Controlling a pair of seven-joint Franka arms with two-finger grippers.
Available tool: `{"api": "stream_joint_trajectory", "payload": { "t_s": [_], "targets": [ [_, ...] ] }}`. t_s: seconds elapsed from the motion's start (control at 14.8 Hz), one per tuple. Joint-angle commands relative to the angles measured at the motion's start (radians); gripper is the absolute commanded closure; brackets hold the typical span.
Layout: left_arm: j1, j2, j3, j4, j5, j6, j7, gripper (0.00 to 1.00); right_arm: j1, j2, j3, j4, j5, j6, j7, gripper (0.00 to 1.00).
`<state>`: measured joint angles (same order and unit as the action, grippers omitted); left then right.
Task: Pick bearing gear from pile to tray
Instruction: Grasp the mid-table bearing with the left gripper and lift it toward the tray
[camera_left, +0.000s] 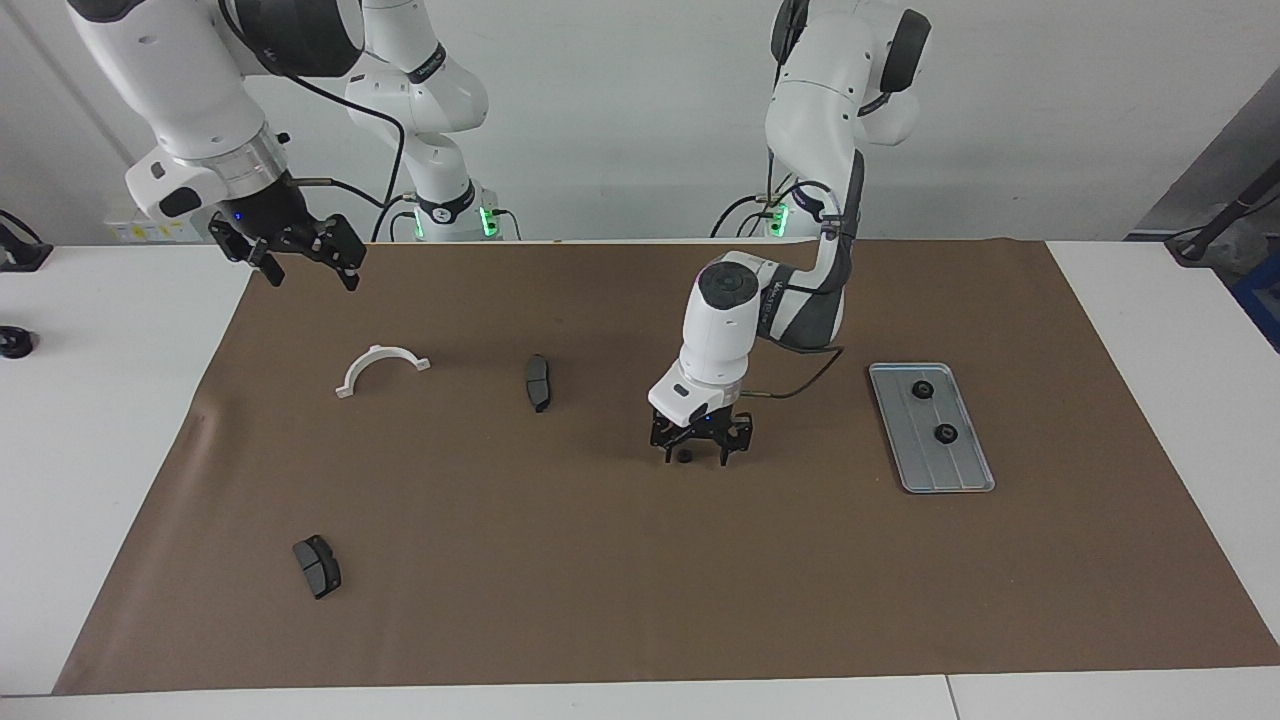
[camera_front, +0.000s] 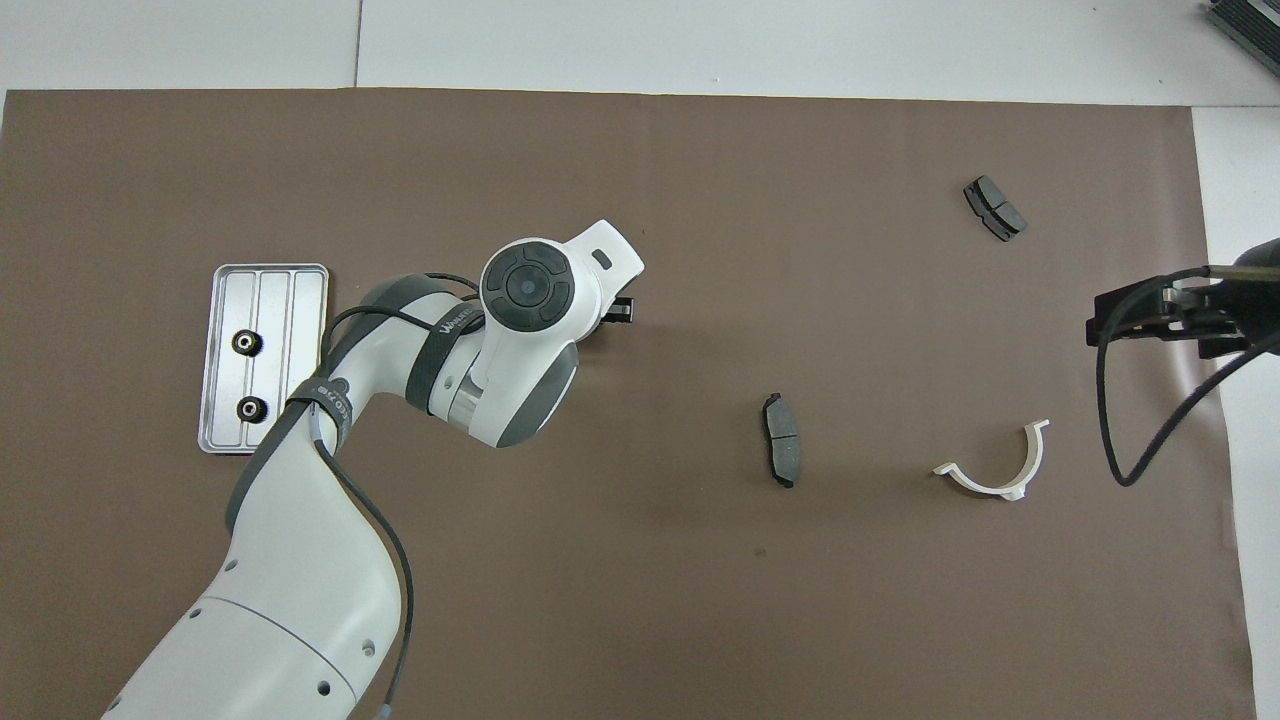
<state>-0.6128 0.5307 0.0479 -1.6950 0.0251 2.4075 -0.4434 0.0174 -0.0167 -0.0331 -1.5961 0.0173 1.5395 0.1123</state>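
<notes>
My left gripper (camera_left: 697, 457) is down at the mat in the middle of the table. It is open, with its fingers standing on either side of a tiny black round gear (camera_left: 686, 456). In the overhead view the left arm's wrist hides this gripper and gear. The silver-grey tray (camera_left: 935, 472) lies toward the left arm's end and holds two black gears (camera_left: 922, 389) (camera_left: 945, 433). It also shows in the overhead view (camera_front: 300, 400). My right gripper (camera_left: 305, 262) waits, open and empty, raised over the mat's edge at the right arm's end.
A white half-ring (camera_left: 380, 351) and a dark brake pad (camera_left: 538, 382) lie on the brown mat (camera_left: 640, 580) between the two grippers. A second brake pad (camera_left: 317, 566) lies farther from the robots, toward the right arm's end.
</notes>
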Motion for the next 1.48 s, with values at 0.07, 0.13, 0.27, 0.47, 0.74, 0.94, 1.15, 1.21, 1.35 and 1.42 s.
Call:
{"api": "stream_joint_trajectory", "payload": {
  "t_s": [0.07, 0.13, 0.27, 0.47, 0.74, 0.94, 1.15, 1.21, 1.35, 1.42],
  "targets": [
    [-0.022, -0.037, 0.015, -0.064, -0.004, 0.044, -0.012, 0.48, -0.02, 0.008, 0.013, 0.016, -0.005, -0.033, -0.017, 0.0],
    [-0.027, -0.038, 0.015, -0.071, -0.004, 0.05, -0.012, 0.48, -0.022, 0.006, 0.013, 0.01, -0.005, -0.023, -0.023, 0.0],
    [-0.03, -0.043, 0.015, -0.08, -0.004, 0.052, -0.012, 0.48, -0.02, 0.006, 0.013, 0.011, -0.005, -0.016, -0.023, 0.0],
    [-0.035, -0.044, 0.013, -0.084, -0.004, 0.052, -0.015, 0.48, -0.004, 0.006, 0.015, 0.011, -0.005, -0.016, -0.025, 0.0],
    [-0.033, -0.049, 0.015, -0.086, -0.004, 0.035, -0.015, 0.94, -0.005, 0.006, 0.013, 0.011, -0.005, -0.018, -0.025, 0.0],
    [-0.035, -0.057, 0.018, -0.08, -0.005, -0.016, -0.018, 0.99, -0.004, 0.006, 0.015, 0.011, -0.005, -0.018, -0.025, 0.0],
    [-0.021, -0.072, 0.029, -0.081, -0.005, -0.054, -0.02, 1.0, -0.005, 0.006, 0.013, 0.011, -0.005, -0.018, -0.025, 0.0],
    [-0.009, -0.09, 0.03, -0.084, -0.005, -0.074, -0.02, 1.0, -0.004, 0.006, 0.013, 0.011, -0.005, -0.018, -0.025, 0.0],
    [0.053, -0.144, 0.029, -0.094, -0.004, -0.14, -0.003, 1.0, -0.004, 0.006, 0.015, 0.011, -0.005, -0.018, -0.025, 0.0],
    [0.082, -0.172, 0.029, -0.104, -0.004, -0.171, 0.0, 1.0, -0.004, 0.006, 0.013, 0.011, -0.005, -0.018, -0.025, 0.0]
  ]
}}
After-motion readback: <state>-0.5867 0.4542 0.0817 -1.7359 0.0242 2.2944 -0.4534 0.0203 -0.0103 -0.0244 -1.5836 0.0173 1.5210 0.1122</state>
